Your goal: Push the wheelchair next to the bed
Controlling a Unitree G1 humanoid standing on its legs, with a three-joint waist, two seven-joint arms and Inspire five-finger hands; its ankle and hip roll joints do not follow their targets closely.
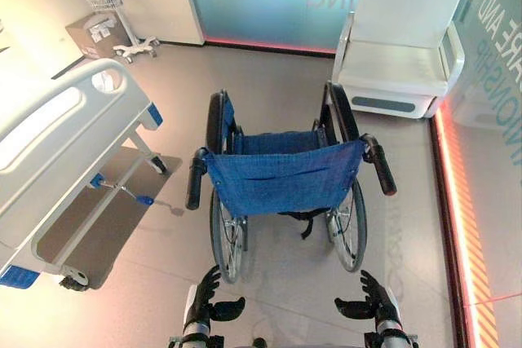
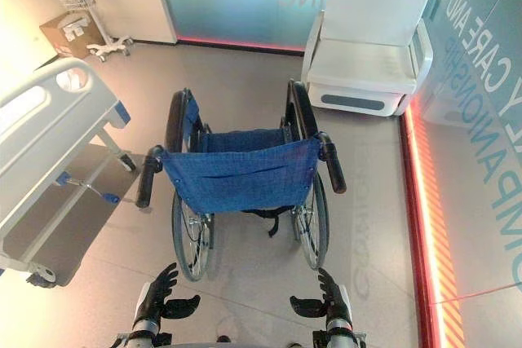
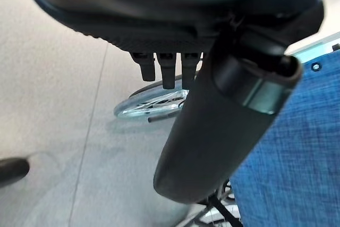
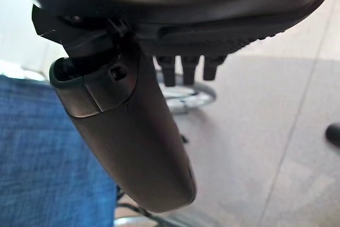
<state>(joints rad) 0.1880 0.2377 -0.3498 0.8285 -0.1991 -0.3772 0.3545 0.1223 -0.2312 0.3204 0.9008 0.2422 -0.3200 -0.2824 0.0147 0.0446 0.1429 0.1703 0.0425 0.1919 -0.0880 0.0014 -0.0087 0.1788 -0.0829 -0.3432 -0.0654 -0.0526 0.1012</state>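
Note:
The wheelchair point(image 1: 281, 170) stands in the middle of the floor with its blue cloth back point(image 2: 241, 173) facing me. Its black push handles stick out at the left point(image 1: 196, 178) and the right point(image 1: 382, 167). The hospital bed point(image 1: 57, 144) lies at the left, its white foot end about level with the chair. My left hand point(image 1: 204, 295) and right hand point(image 1: 375, 299) hang low behind the chair, both open, thumbs turned inward, well short of the handles. The left wrist view shows the blue cloth point(image 3: 287, 174) and a wheel point(image 3: 151, 104) past the straight fingers.
A white armchair point(image 1: 404, 55) stands at the back right, ahead of the wheelchair. A glowing red strip point(image 1: 457, 201) runs along the glass wall on the right. A wheeled stand point(image 1: 110, 6) and a cardboard box point(image 1: 94, 34) sit at the back left.

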